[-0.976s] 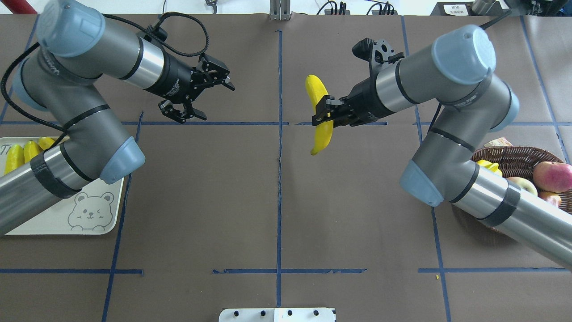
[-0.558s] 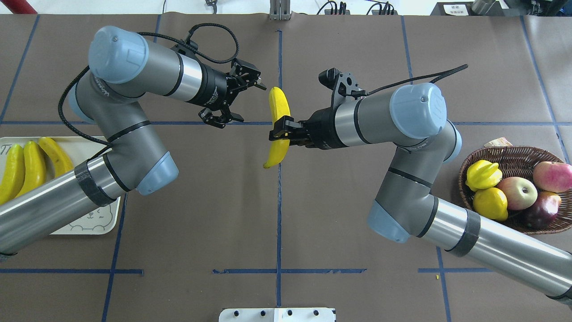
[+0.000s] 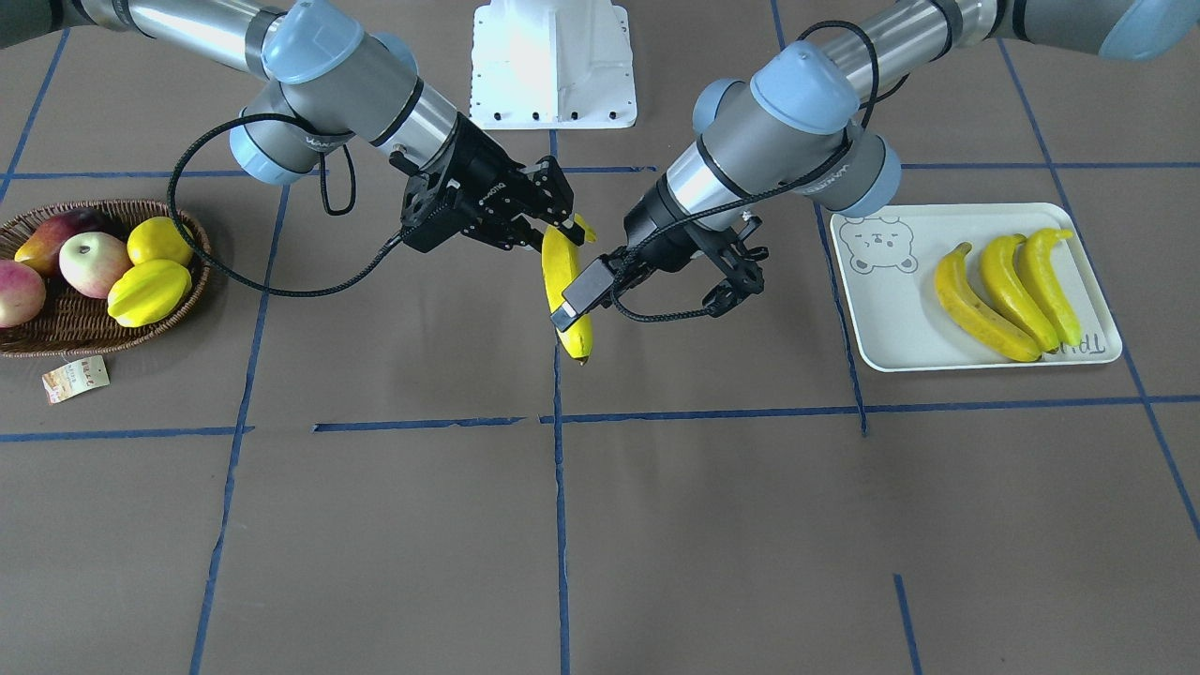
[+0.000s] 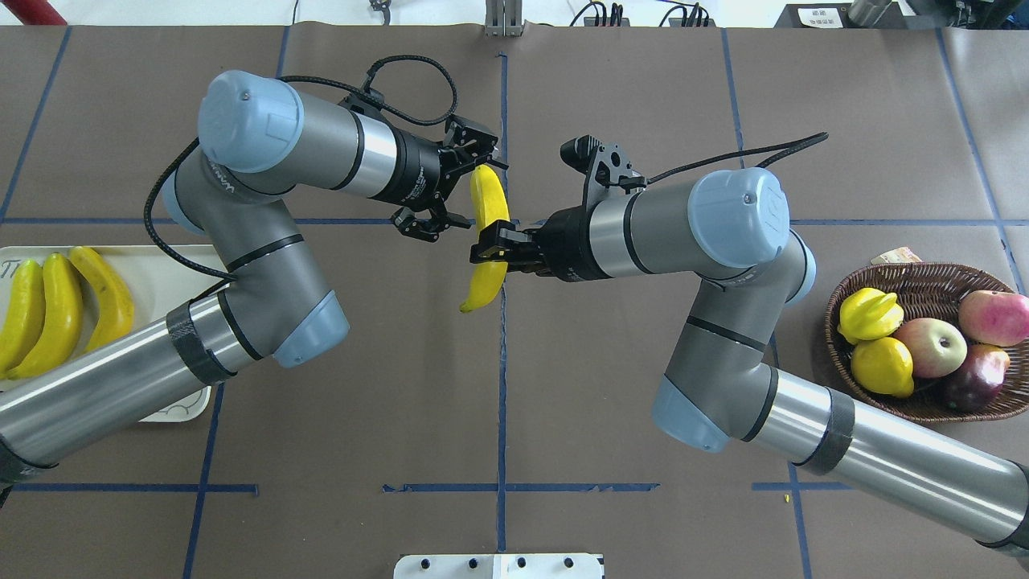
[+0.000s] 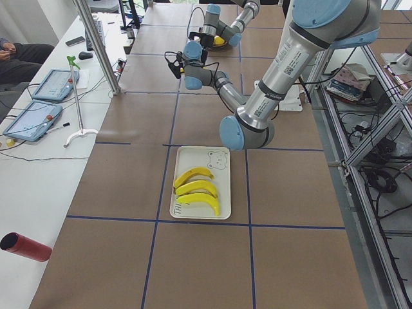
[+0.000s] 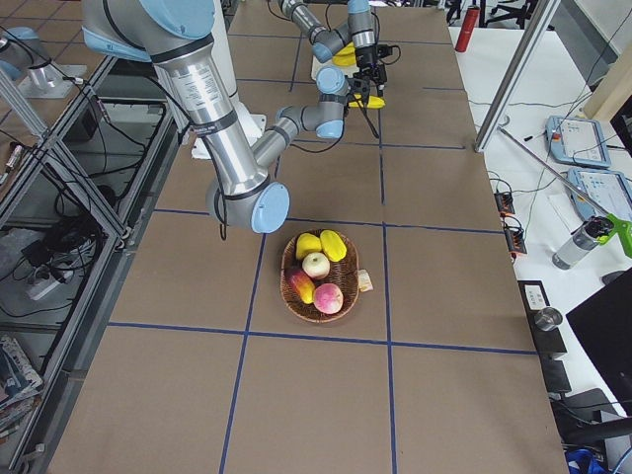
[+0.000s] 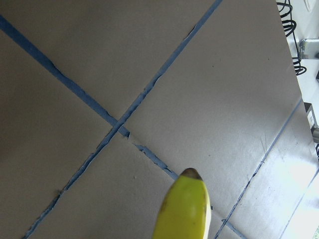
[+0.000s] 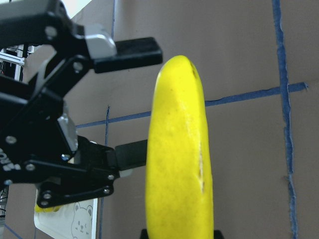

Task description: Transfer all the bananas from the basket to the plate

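My right gripper is shut on a yellow banana, held in the air over the table's middle. The right wrist view shows it close up. My left gripper is open at the banana's far end. Its fingers stand spread beside that end, and I cannot tell whether they touch it. In the left wrist view only the banana's dark tip shows. Three bananas lie side by side on the off-white plate at the left. The wicker basket sits at the right.
The basket holds a starfruit, a lemon and apples; its paper tag lies beside it. The robot's white base is at the table's near edge. Beyond the table stand a side table with tablets and a metal post.
My right gripper has carried the banana leftward to the table's centre line. My left arm has swung right, bringing its open gripper up to the banana's far end.
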You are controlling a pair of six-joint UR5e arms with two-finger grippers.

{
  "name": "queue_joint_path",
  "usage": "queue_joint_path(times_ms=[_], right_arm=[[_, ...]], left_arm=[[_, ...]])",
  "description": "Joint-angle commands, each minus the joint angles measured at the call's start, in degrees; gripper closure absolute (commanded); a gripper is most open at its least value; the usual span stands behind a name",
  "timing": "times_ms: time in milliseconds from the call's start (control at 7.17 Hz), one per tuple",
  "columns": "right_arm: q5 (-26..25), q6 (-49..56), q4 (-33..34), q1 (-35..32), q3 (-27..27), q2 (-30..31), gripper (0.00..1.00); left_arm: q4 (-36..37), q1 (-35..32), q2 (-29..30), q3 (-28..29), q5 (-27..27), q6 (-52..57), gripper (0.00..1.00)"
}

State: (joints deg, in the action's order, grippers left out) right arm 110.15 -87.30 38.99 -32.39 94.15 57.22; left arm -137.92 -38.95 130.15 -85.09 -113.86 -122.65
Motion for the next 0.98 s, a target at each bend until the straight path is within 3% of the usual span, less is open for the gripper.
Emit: queue_joint_path(times_ms=[0, 139, 279, 418, 558, 697, 837], right_arm=[[-0.02, 0.02, 0.03, 0.04, 0.07, -0.01, 0.96], [-0.02, 0.02, 0.03, 0.04, 0.07, -0.01, 0.96], [-0.11, 0.02, 0.03, 0.04, 0.07, -0.01, 0.95], [-0.02, 0.02, 0.03, 0.13, -0.02, -0.01, 0.91], [-0.11, 0.02, 0.03, 0.13, -0.02, -0.01, 0.81], [-0.2, -0.07, 0.12, 0.13, -0.02, -0.01, 0.28], [-0.55, -2.5, 0.12, 0.22, 0.07, -0.01, 0.01]], left_arm=[[-0.42, 1.42, 0.02, 0.27, 0.66, -0.13, 0.11], [-0.51, 1.42, 0.11, 0.27, 0.66, -0.48, 0.36], [-0.6, 1.51, 0.02, 0.27, 0.57, -0.48, 0.79], [-1.55, 1.42, 0.02, 0.27, 0.57, -0.48, 0.98], [-1.74, 1.42, 0.02, 0.27, 0.57, -0.39, 1.0], [-1.74, 1.42, -0.16, 0.27, 0.57, -0.39, 1.0], [-1.74, 1.34, -0.16, 0.27, 0.57, -0.39, 1.0]])
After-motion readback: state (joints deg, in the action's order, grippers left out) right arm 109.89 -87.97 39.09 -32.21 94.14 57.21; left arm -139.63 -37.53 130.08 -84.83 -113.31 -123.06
